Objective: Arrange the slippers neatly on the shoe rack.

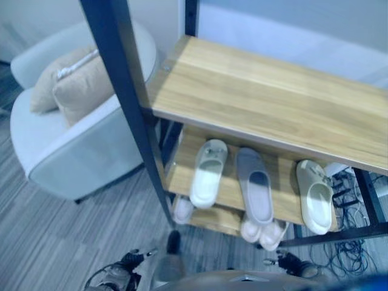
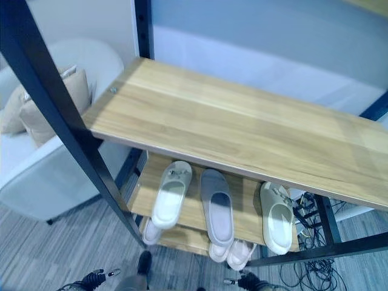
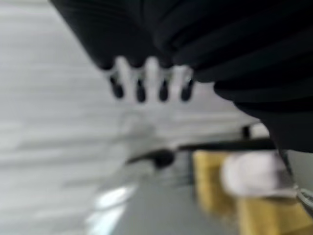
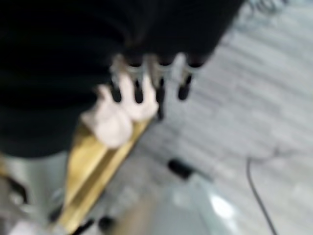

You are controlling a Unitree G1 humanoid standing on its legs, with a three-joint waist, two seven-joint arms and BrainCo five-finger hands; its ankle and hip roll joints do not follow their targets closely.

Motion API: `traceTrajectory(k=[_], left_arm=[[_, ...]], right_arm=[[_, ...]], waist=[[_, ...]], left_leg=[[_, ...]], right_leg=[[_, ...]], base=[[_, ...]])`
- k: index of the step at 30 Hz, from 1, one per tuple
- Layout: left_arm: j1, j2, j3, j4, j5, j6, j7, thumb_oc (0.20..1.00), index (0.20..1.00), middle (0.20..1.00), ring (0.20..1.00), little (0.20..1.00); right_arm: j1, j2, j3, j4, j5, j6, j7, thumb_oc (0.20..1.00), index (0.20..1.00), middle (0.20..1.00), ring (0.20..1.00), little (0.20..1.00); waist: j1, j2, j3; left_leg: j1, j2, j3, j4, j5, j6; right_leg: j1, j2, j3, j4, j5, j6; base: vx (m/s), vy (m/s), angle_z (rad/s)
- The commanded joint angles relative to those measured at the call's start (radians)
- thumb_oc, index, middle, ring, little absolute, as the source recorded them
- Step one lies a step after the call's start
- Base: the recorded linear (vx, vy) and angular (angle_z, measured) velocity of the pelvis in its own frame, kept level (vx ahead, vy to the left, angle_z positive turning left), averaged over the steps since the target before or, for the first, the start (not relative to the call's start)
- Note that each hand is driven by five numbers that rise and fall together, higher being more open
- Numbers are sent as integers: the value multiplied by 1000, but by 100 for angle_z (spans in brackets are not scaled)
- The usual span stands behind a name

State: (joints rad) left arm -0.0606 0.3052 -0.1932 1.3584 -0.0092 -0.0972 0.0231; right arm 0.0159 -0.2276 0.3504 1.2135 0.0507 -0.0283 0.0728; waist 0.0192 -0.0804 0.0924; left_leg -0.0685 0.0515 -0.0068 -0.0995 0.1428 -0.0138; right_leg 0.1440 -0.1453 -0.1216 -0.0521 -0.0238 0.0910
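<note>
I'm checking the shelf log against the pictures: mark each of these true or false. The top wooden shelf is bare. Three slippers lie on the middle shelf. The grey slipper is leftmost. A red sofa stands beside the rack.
1. The top wooden shelf is bare. True.
2. Three slippers lie on the middle shelf. True: a white slipper, a grey slipper and a cream slipper.
3. The grey slipper is leftmost. False: it lies between the other two.
4. A red sofa stands beside the rack. False: a pale grey armchair with beige cushions stands there.

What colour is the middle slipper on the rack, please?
The middle slipper is grey; left eye view.
</note>
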Motion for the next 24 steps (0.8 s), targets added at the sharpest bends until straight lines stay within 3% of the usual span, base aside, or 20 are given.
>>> traceTrajectory(k=[1, 3, 4, 5, 7, 10, 13, 24], left_arm=[[15, -33, -68, 28, 46, -5, -13, 1000, 1000, 1000, 1000, 1000], [23, -19, -80, 38, 55, 1, -27, 1000, 1000, 1000, 1000, 1000], [23, -18, -69, 18, 62, -7, -32, 1000, 1000, 1000, 1000, 1000], [23, -18, -69, 18, 62, -7, -32, 1000, 1000, 1000, 1000, 1000], [32, -24, -71, -14, 58, -20, -19, 1000, 1000, 1000, 1000, 1000], [30, -30, -81, -36, 58, -27, -12, 1000, 1000, 1000, 1000, 1000], [38, -29, -105, -92, 52, -45, -18, 1000, 1000, 1000, 1000, 1000], [-3, -84, -170, -100, 53, -61, 5, 1000, 1000, 1000, 1000, 1000]], right_arm=[[-48, -77, -12, -5, -28, -1, 4, 1000, 1000, 1000, 1000, 1000], [-120, -102, -7, 9, -27, 25, 20, 1000, 1000, 1000, 1000, 1000], [-14, -88, 2, -114, -36, -5, 18, 1000, 1000, 1000, 1000, 1000], [-13, -88, 2, -114, -36, -4, 18, 1000, 1000, 1000, 1000, 1000], [21, -78, 27, -200, -56, -22, 18, 1000, 1000, 1000, 1000, 1000], [33, -87, 43, -255, -68, -26, 21, 1000, 1000, 1000, 1000, 1000], [64, -176, 36, -351, -75, -52, 33, 1000, 1000, 1000, 1000, 1000], [-91, -180, 60, -350, -50, -91, -38, 1000, 1000, 1000, 1000, 1000]], waist=[[31, 44, 0], [40, 43, -18], [25, 48, -23], [25, 48, -23], [-4, 62, 11], [-13, 73, 29], [-25, 94, 73], [-25, 160, 145]], left_leg=[[48, 35, -8, 54, -128, -48], [67, 32, -7, 42, -130, -48], [76, 31, 5, 30, -126, -47], [76, 31, 5, 30, -126, -47], [79, 33, 24, 27, -124, -49], [71, 35, 32, 31, -121, -50], [42, 43, 36, 40, -109, -57], [-28, 56, 32, 40, -75, -64]], right_leg=[[-84, -12, 2, 54, -25, 44], [-66, -16, -1, 34, -19, 48], [-69, -19, 5, 29, -13, 52], [-69, -19, 5, 29, -13, 52], [-89, -20, 28, 40, -9, 58], [-108, -23, 39, 48, -8, 58], [-150, -20, 50, 63, -4, 55], [-241, -13, 66, 90, 4, 51]], base=[[32, 15, -7], [72, -6, -2], [46, -21, -8], [-51, -19, 3], [-118, -20, 4], [-119, -11, -17], [-125, -45, -18], [-75, -15, -8]])
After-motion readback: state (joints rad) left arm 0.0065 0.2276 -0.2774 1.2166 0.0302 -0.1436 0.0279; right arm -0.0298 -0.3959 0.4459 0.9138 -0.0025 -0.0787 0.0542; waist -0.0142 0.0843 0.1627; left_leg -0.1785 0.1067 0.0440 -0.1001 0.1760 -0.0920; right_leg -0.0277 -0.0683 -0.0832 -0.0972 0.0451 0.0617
